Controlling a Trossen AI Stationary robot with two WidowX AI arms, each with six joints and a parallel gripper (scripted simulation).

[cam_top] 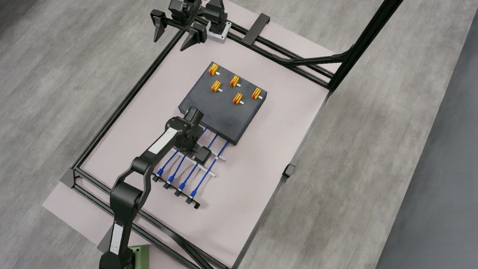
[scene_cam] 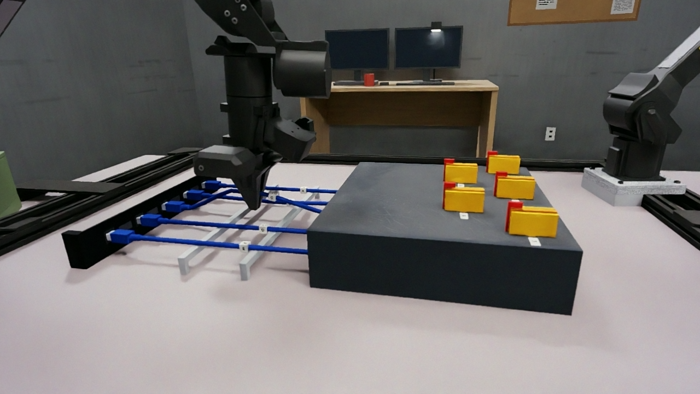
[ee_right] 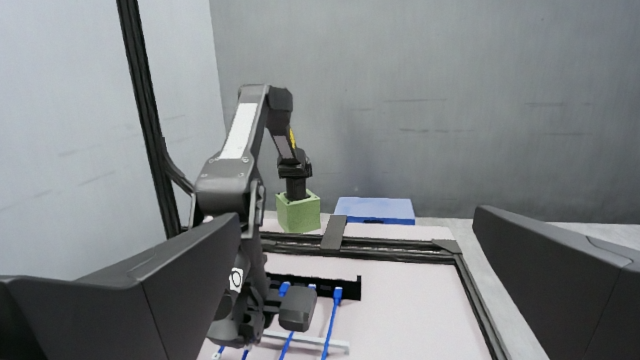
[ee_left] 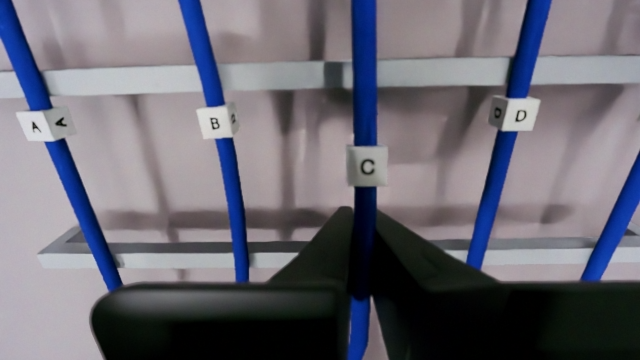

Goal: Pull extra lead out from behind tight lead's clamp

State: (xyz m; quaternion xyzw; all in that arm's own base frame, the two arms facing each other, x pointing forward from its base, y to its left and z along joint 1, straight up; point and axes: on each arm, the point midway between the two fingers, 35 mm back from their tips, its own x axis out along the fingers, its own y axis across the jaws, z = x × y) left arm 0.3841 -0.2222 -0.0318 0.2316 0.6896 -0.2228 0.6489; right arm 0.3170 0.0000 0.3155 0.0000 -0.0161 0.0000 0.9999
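Observation:
Five blue leads run from a black plug bar point(scene_cam: 93, 235) over two grey rails into a dark box point(scene_cam: 440, 230). In the left wrist view I see lead A point(ee_left: 45, 125), lead B point(ee_left: 217, 122), lead C point(ee_left: 366, 165) and lead D point(ee_left: 512, 115) by their white tags. My left gripper point(ee_left: 355, 217) is shut on lead C just below its tag and holds it raised above the rails point(scene_cam: 254, 198). Five yellow handles with red ends point(scene_cam: 489, 188) sit flat on the box. My right gripper point(cam_top: 177, 31) is open and empty, high at the far corner of the table.
A black frame point(cam_top: 110, 113) runs round the table. The right arm's base point(scene_cam: 631, 186) stands on a grey block beyond the box. A green block point(ee_right: 297, 212) holds the left arm's base. Lead E point(scene_cam: 244, 246) lies nearest the table's front.

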